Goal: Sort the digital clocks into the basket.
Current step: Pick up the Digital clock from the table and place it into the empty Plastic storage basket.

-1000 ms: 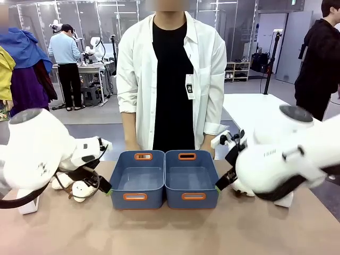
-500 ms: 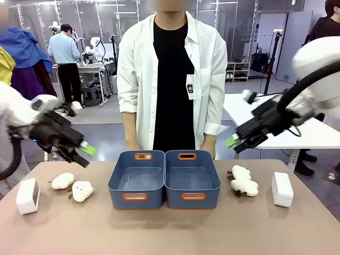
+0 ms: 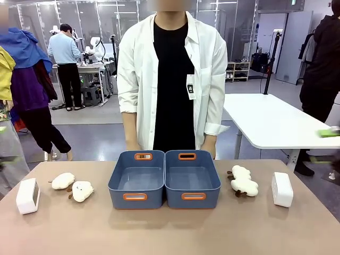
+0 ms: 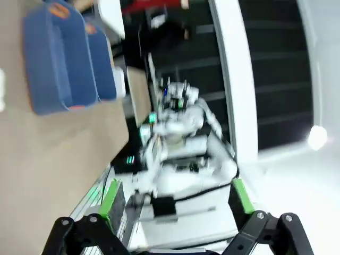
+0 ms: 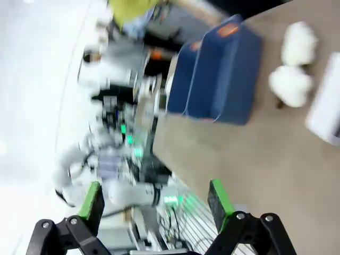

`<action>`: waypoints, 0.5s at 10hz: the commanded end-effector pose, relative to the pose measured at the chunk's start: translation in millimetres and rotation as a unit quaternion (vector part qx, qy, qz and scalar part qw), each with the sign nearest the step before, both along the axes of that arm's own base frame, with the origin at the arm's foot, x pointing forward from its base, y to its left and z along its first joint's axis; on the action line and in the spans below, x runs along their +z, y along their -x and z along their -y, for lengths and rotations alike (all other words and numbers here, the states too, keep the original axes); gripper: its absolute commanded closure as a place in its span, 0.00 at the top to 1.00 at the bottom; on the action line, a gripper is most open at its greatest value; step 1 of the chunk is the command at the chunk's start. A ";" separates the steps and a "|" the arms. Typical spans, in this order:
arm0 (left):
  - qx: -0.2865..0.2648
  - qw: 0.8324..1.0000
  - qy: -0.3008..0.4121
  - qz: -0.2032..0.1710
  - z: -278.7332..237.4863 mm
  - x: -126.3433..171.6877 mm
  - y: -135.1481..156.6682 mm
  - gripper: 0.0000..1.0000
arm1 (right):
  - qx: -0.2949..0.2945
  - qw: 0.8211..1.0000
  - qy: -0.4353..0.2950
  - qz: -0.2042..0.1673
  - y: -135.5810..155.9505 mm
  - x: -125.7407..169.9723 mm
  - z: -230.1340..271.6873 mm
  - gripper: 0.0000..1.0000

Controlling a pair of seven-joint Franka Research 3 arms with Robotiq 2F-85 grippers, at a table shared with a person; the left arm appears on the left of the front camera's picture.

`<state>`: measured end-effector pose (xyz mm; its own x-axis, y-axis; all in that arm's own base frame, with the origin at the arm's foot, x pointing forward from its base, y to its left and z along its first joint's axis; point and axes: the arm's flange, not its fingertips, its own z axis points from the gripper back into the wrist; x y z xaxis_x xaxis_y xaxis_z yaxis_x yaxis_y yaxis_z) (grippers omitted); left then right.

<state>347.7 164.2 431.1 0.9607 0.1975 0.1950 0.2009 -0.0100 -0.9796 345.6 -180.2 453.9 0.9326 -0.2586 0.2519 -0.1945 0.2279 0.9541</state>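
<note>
Two white digital clocks stand on the table, one at the far left (image 3: 27,195) and one at the right (image 3: 282,189). Between them sit two slate-blue baskets side by side, left (image 3: 137,179) and right (image 3: 192,179), both empty. My left gripper (image 4: 175,199) is open, high off the table with nothing between its green pads; the baskets (image 4: 53,58) lie far off. My right gripper (image 5: 155,204) is open too, held well above the baskets (image 5: 218,79) and the right clock (image 5: 326,114). A blurred green streak (image 3: 329,133) at the front view's right edge looks like one of its pads.
Two plush toys (image 3: 74,186) lie left of the baskets and two more lie to their right, also plain in the right wrist view (image 5: 291,64). A person in a white shirt (image 3: 170,79) stands right behind the baskets at the table's far edge.
Both arms have swung up and outward from beside the baskets to the sides of the front view. Their jaws stayed open. Clocks, toys and baskets have not moved.
</note>
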 end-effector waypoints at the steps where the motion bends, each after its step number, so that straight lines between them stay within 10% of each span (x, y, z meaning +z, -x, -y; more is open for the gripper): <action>1: 0.130 0.991 0.022 0.036 -64.2 -4.1 42.2 1.00 | -0.136 0.990 -0.047 0.006 39.2 6.1 53.9 1.00; 5: 0.260 0.965 0.006 0.015 -107.9 -9.3 68.9 1.00 | -0.207 0.978 -0.029 0.031 58.6 13.2 68.9 1.00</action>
